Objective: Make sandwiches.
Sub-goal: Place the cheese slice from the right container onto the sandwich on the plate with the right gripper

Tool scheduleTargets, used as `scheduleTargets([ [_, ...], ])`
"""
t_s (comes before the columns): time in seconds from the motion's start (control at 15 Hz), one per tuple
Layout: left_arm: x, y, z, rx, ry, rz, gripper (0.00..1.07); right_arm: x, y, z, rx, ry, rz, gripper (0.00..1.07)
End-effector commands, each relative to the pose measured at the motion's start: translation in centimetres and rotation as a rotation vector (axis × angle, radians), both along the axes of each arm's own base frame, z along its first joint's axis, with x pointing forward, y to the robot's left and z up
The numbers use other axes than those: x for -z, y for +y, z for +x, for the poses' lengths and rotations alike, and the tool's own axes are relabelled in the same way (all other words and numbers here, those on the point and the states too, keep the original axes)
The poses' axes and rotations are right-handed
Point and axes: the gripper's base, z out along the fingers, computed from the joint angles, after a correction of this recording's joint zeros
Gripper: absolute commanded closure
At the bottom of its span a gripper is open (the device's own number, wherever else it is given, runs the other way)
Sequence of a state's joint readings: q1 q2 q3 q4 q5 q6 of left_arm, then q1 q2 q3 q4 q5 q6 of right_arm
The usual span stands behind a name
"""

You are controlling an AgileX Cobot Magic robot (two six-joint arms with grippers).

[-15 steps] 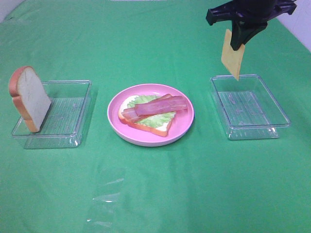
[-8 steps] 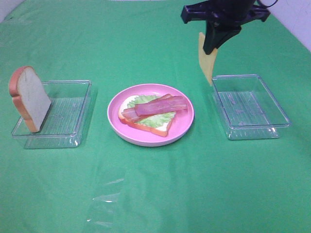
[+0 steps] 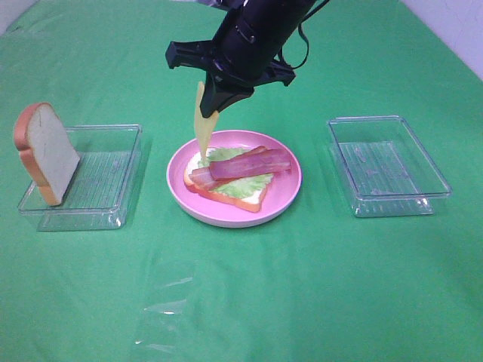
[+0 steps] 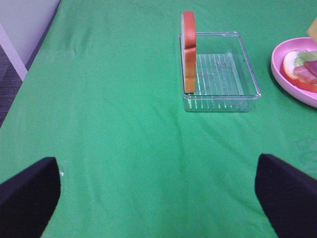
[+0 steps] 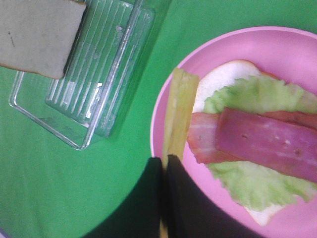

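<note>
Right gripper (image 3: 213, 102), upper centre, pinches cheese slice (image 3: 201, 124) hanging edge-on over pink plate (image 3: 234, 217); left gripper (image 4: 158, 196) spread wide.

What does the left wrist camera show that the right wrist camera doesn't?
Only the left wrist view shows the left gripper, jaws wide open over bare green cloth. Only the right wrist view shows the right gripper shut on the cheese slice, edge-on above the rim of the pink plate. Both show the bread slice standing in the clear tray, and the plate with the lettuce-and-bacon sandwich.
</note>
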State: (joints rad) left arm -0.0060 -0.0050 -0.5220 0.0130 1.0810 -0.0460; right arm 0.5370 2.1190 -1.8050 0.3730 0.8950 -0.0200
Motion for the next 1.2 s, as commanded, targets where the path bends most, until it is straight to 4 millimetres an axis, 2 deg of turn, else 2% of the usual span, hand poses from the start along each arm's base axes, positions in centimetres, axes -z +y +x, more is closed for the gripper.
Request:
scheduleTargets([
  [0.07, 0.1, 0.0, 0.0, -0.001, -0.004, -0.004, 0.07, 1.6, 0.6, 0.3, -0.029, 0.027, 0.029, 1.07],
  [0.27, 0.1, 0.0, 0.0, -0.001, -0.004, -0.004, 0.07, 4.0, 0.5, 0.7, -0.051, 0.040, -0.036, 1.07],
  [0.6, 0.1, 0.0, 0.0, -0.001, -0.004, -0.004, 0.07, 6.2, -1.1, 1.5, -0.008, 0.017, -0.247, 1.07],
  [0.8, 0.1, 0.0, 0.0, -0.001, -0.004, -0.004, 0.07, 6.4, -1.6, 1.5, -0.022, 0.016, -0.313, 1.07],
  [1.07, 0.1, 0.0, 0.0, -0.001, -0.004, -0.004, 0.07, 6.4, -1.6, 1.4, -0.022, 0.030, -0.310, 1.06],
  [1.13, 0.1, 0.0, 0.0, -0.001, -0.004, -0.004, 0.07, 6.4, -1.6, 1.4, -0.021, 0.031, -0.309, 1.02],
  [1.2, 0.1, 0.0, 0.0, -0.001, -0.004, -0.004, 0.07, 6.4, -1.6, 1.4, -0.021, 0.031, -0.309, 0.83],
])
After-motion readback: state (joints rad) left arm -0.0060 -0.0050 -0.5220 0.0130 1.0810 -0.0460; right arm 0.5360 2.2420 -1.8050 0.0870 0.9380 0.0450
